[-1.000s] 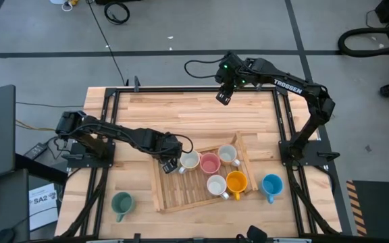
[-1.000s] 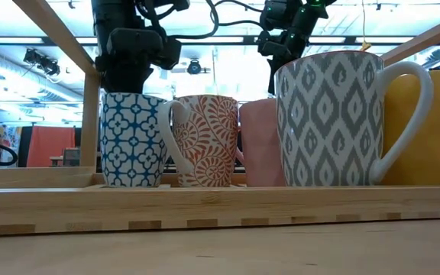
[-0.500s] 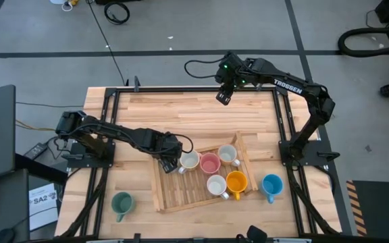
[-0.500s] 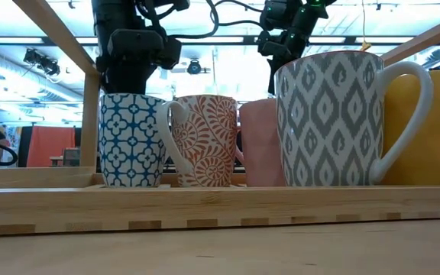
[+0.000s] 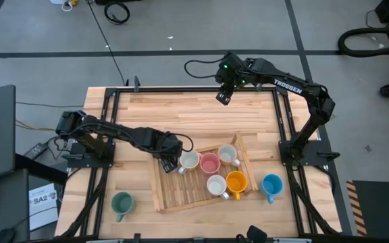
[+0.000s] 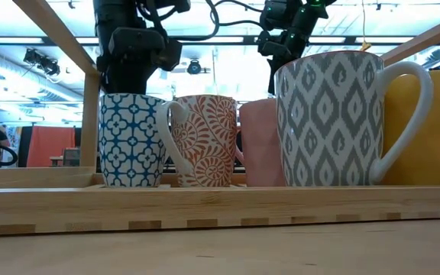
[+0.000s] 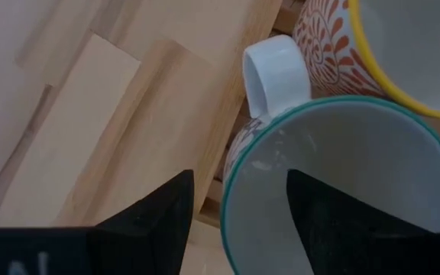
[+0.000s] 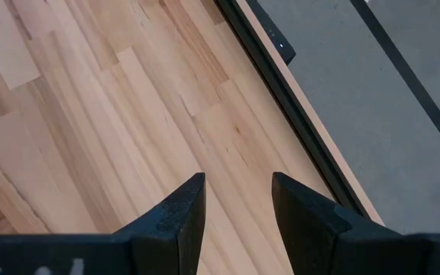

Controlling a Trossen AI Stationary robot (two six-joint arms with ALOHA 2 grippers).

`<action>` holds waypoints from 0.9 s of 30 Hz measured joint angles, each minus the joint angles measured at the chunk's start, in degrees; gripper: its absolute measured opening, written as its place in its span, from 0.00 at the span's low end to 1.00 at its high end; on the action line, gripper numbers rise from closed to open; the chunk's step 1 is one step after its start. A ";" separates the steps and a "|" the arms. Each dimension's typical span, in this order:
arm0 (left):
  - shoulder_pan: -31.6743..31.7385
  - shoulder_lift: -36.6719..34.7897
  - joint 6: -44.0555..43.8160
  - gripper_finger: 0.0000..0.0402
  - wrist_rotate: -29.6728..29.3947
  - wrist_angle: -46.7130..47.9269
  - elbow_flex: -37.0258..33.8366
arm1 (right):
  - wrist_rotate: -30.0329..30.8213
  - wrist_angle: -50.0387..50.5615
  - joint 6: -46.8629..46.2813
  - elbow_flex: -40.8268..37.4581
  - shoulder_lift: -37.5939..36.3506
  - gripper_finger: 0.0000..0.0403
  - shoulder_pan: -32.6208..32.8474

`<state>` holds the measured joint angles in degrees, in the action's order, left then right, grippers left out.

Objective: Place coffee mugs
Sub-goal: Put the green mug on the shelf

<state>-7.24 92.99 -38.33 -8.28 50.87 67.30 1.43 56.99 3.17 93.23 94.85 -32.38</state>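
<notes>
Now six mugs stand in the wooden tray [image 5: 174, 196] on the table [image 5: 181, 111].
Left gripper [image 7: 239, 206] hovers over the blue-patterned mug [image 6: 131, 139], fingers spread wide astride its rim, one inside, one outside. Right gripper [image 8: 235, 202] hangs over the table's far edge, fingers parted, holding nothing. Green mug [image 5: 121, 202] and blue mug [image 5: 271, 185] sit outside the tray.

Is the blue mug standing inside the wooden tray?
No, the blue mug stands on the table, just outside the tray on its right side.
</notes>
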 joint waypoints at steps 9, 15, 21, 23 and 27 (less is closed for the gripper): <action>1.81 -0.03 3.04 0.54 1.06 2.18 5.36 | 0.00 0.02 -0.01 0.00 0.00 0.39 0.00; 3.39 -0.07 9.29 0.54 1.04 9.52 13.37 | 0.00 0.07 -0.20 0.00 0.01 0.39 1.05; 3.47 -0.09 15.31 0.54 1.02 20.85 24.30 | 0.00 0.08 -3.29 0.00 0.02 0.39 5.05; 2.73 -0.09 16.31 0.54 0.89 24.84 28.05 | 0.00 0.07 -4.43 0.00 0.02 0.39 6.75; -0.33 -0.15 16.95 0.54 0.10 30.93 34.32 | 0.72 0.09 -6.97 0.00 0.02 0.39 10.31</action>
<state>-7.57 92.84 -21.39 -8.18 81.80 101.61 2.15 57.08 -3.80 93.23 94.87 -22.07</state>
